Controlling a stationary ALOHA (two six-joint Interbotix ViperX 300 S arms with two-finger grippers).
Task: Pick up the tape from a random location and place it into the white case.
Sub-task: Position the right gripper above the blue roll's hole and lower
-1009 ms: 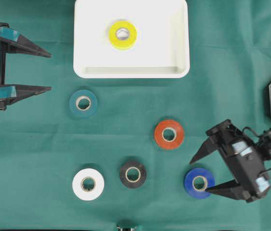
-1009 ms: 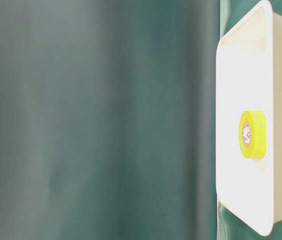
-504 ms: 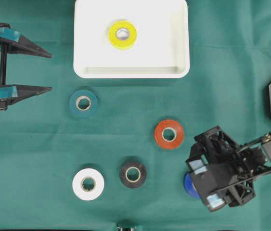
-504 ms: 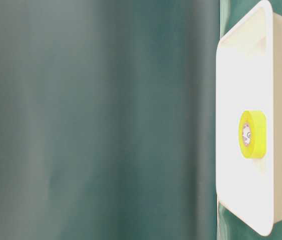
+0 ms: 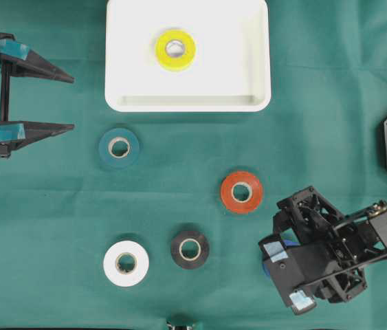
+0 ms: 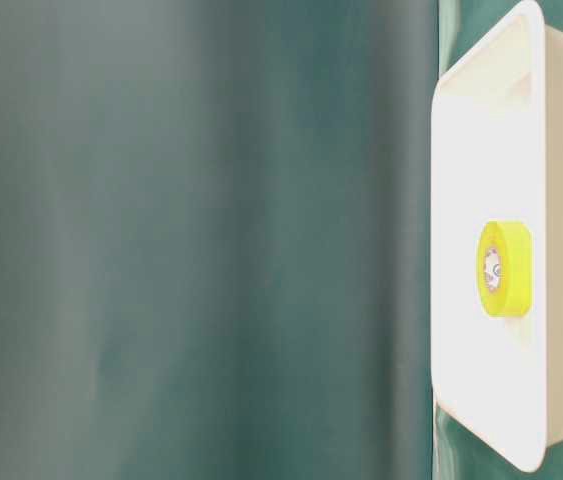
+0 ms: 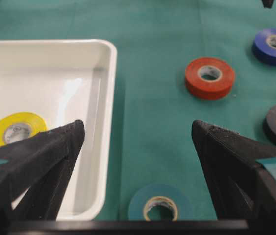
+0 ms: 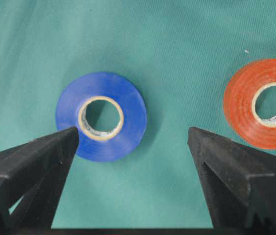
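The white case lies at the top middle and holds a yellow tape. A blue tape lies flat on the green cloth; in the overhead view only a sliver shows under my right gripper. My right gripper points down over it, open and empty; the roll sits toward its left finger, just ahead of the tips. My left gripper is open and empty at the far left, away from the tapes. It also shows in the left wrist view.
On the cloth lie a teal tape, a red tape, a black tape and a white tape. The red tape is up and to the left of the blue one. The table-level view shows the case and yellow tape.
My right gripper has tipped from lying beside the blue tape to pointing down over it, now covering most of it in the overhead view. The left arm has not moved.
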